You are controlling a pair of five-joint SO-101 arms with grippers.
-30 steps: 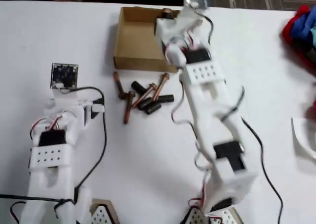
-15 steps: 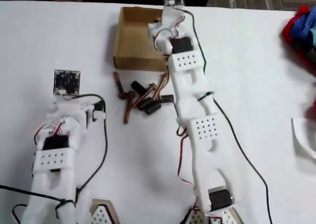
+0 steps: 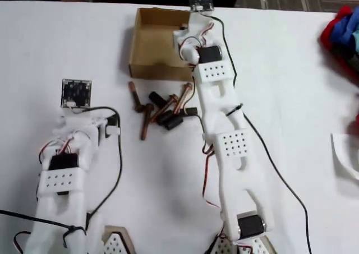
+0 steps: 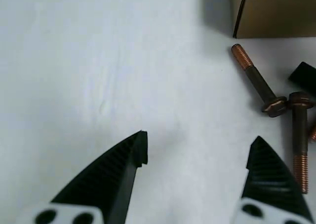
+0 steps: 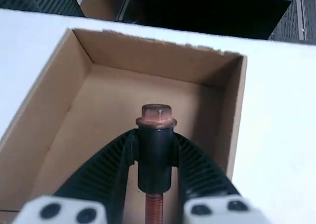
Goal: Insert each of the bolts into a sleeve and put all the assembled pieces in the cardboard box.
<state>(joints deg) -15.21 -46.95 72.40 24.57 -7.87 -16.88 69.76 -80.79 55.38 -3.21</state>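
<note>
— Right wrist view: right gripper [image 5: 154, 136] pinches the sleeved bolt [image 5: 157, 116] over the cardboard box [image 5: 232, 110], thread end cut off.
— Yep, left gripper [image 4: 200, 137] spread above white table [image 4: 98, 61], loose bolts [image 4: 256, 83] nearby; dark floor [image 5: 207, 11] behind.

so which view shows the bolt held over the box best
The right wrist view: the sleeved bolt stands clamped in the right end effector above the cardboard box. In the high view the arm's wrist mostly covers it. The left wrist view faces loose bolts instead.

Bright, diffuse light; white table [image 3: 160, 206] washed pale, no hard glare; soft shadow beside cardboard box [image 4: 276, 16]; room [image 5: 207, 11] behind dark.
</note>
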